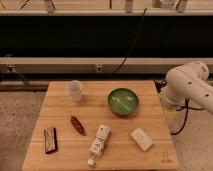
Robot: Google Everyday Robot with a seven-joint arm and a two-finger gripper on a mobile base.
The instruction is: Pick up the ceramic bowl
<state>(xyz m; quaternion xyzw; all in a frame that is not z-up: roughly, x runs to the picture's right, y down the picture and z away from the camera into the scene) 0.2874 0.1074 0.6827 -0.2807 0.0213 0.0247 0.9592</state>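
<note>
A wooden table (60, 112) fills the lower part of the frame, seen from above and in front. Nearest the bottom edge lie a white boxy item (100, 139) with a small white piece just below it, a white packet (142, 139) to the lower right, and a dark flat bar (50, 140) to the lower left. A little further back, left of centre, is a slim reddish-brown object (77, 125).

Beyond these, right of centre, sits the ceramic bowl (123, 101) — green, round and shallow, upright with its opening facing up, nothing touching it. A clear plastic cup (75, 90) stands well apart to its left, toward the table's far edge.

At the right of the frame the robot's white arm (190, 85) curves downward, and the gripper (169, 116) hangs beside the table's right edge, near the bowl but not over it. Whether it is open or closed cannot be told.

This looks like the approach step — nothing is lifted yet. The next move likely calls for swinging left over the bowl and lowering onto its near rim.

Behind the table runs a dark wall with a cable (131, 45).
</note>
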